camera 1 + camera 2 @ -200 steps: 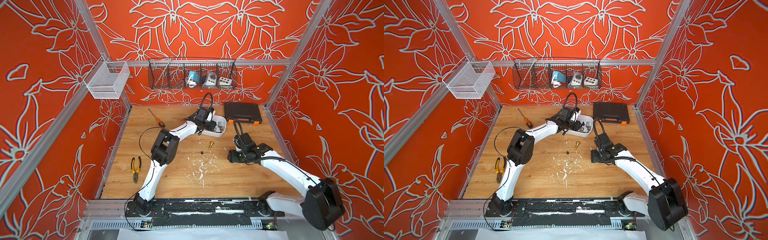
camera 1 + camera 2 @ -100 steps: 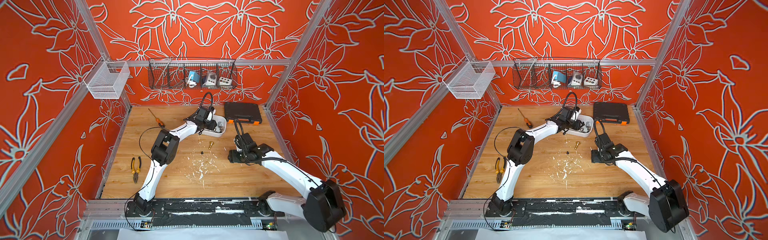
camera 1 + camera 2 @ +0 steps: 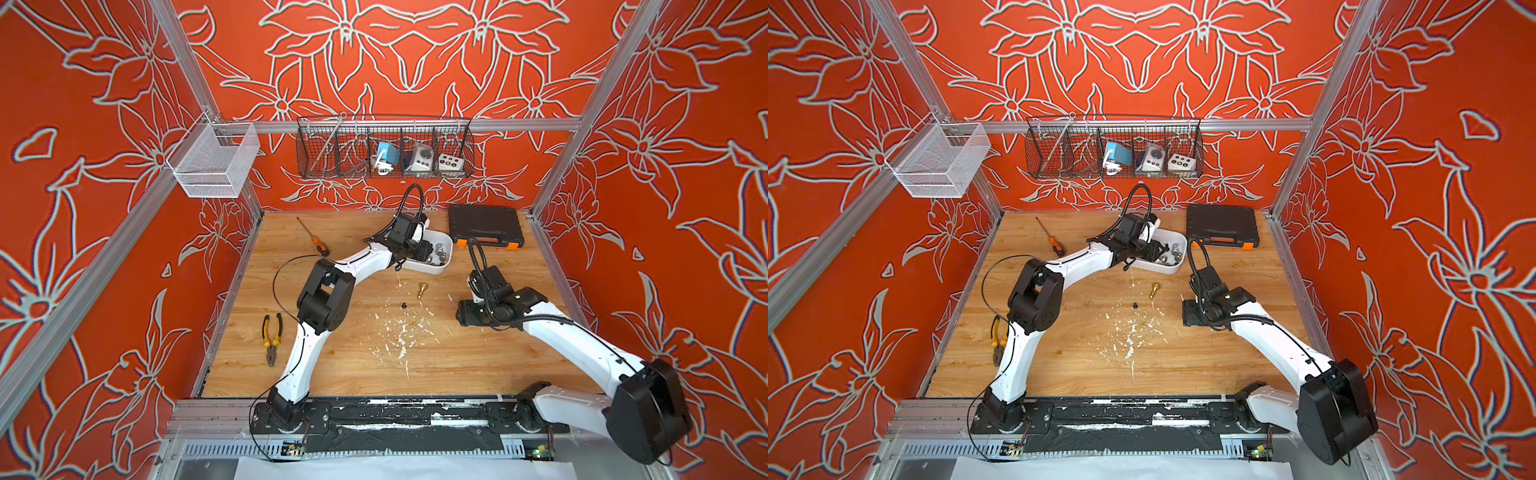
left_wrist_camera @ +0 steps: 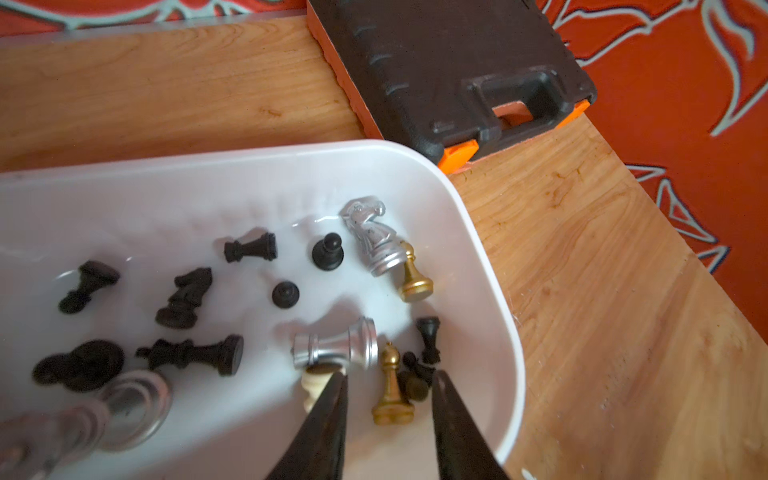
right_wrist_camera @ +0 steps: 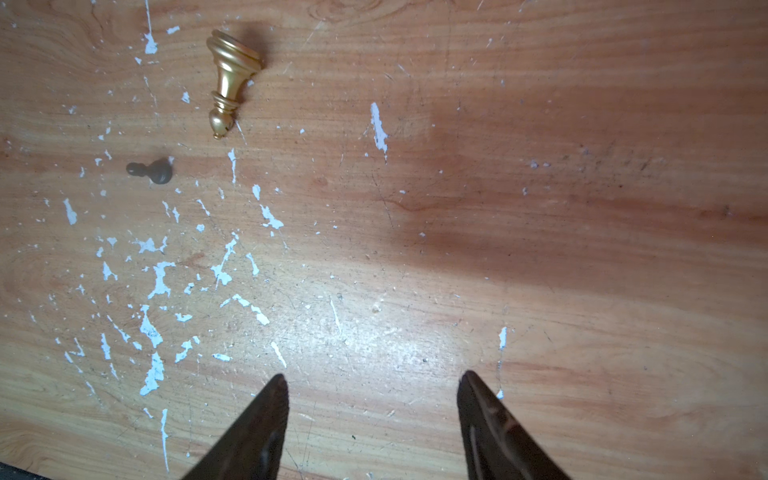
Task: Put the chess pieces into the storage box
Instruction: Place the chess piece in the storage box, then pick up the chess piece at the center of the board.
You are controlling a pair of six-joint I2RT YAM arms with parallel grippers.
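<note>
At the left edge of the bench (image 3: pixel 353 374) lie pliers (image 3: pixel 271 338); a screwdriver (image 3: pixel 311 237) lies further back. The left gripper (image 4: pixel 388 378) hangs over the storage box (image 3: pixel 434 269), jaws partly spread and pinching nothing. The storage box sits toward the back of the bench. Inside it lie most of the chess pieces (image 4: pixel 191 353): many black, some silver, 2 gold and 1 cream, most tipped on their sides. 2 more lie on the bench in front of the box: a black pawn (image 5: pixel 151 171) and a gold piece (image 5: pixel 228 83), both on their sides, near each other but apart. To their right the right gripper (image 5: pixel 372 382) hovers over bare wood, jaws spread wide and holding nothing. At the back right lies the toolcase (image 4: pixel 436 62), its corner just beside the box
</note>
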